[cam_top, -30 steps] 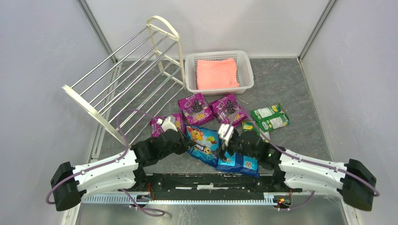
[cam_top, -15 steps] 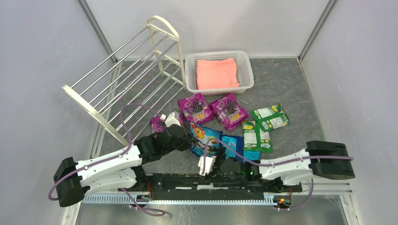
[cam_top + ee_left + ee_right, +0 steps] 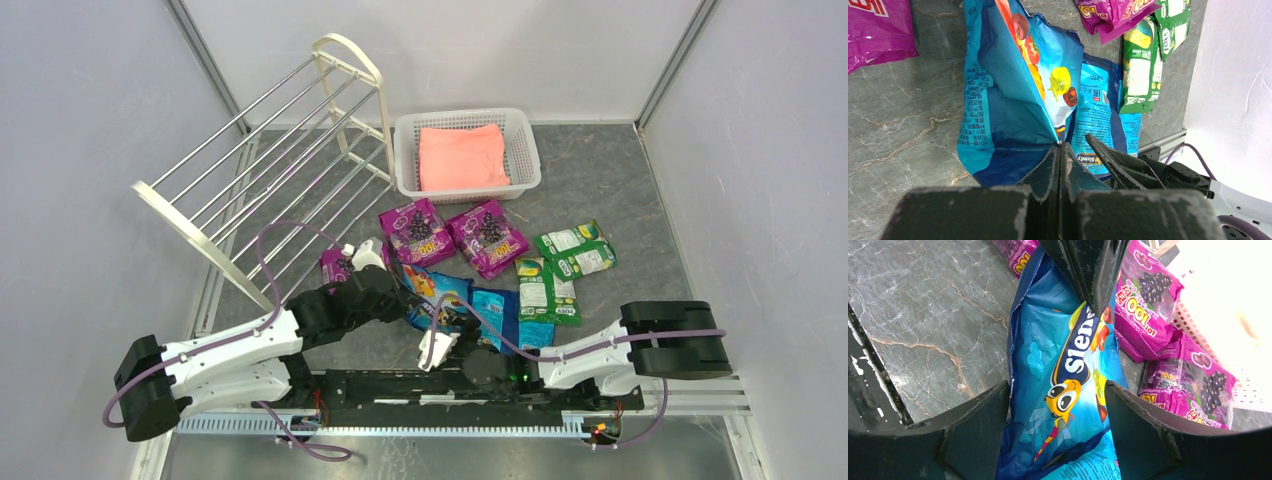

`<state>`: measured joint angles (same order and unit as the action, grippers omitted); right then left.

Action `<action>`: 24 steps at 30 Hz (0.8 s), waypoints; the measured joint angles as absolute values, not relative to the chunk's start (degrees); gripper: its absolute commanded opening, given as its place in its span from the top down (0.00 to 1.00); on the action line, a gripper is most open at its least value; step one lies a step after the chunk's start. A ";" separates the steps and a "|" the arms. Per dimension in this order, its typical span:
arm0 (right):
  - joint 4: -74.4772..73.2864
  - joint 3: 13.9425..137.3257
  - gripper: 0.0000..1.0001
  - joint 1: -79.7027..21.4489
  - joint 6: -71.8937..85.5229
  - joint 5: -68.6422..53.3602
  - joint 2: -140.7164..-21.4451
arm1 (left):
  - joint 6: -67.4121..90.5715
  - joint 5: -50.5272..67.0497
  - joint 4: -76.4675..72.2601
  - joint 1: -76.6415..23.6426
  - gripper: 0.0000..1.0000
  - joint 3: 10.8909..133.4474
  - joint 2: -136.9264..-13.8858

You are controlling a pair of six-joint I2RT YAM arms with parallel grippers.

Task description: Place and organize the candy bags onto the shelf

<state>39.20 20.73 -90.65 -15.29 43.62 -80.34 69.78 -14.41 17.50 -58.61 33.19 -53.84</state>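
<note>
Near the desk's front edge, the left gripper pinches the large blue bag tight between its fingers. The right gripper hangs beside it, fingers spread wide.

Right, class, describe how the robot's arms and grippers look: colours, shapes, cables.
The left arm and right arm have white shells, black joints and a purple cable looping alongside each. The left gripper and right gripper each have two black, tapering fingers.

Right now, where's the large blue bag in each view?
Top external: large blue bag, mid-table, beside the left tool.
Left wrist: centre, corner pinched by that tool.
Right wrist: centre, between the open right tool fingers.
Shared landmark: the left tool at the bag's edge.
</note>
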 measured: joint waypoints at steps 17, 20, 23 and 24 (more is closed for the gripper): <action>47.16 15.11 1.00 -88.36 -15.05 35.66 -77.36 | 65.98 -15.05 20.36 -57.80 0.01 37.54 -50.89; 47.99 12.23 1.00 -85.58 -12.60 32.21 -72.84 | 65.47 -15.73 22.13 -57.60 0.00 38.44 -49.78; 49.56 8.80 0.99 -82.02 -10.11 28.32 -68.03 | 65.47 -16.43 24.01 -57.41 0.00 38.22 -48.88; 50.24 7.44 1.00 -80.51 -9.13 26.59 -66.28 | 65.49 -16.38 24.08 -57.21 0.00 37.76 -48.64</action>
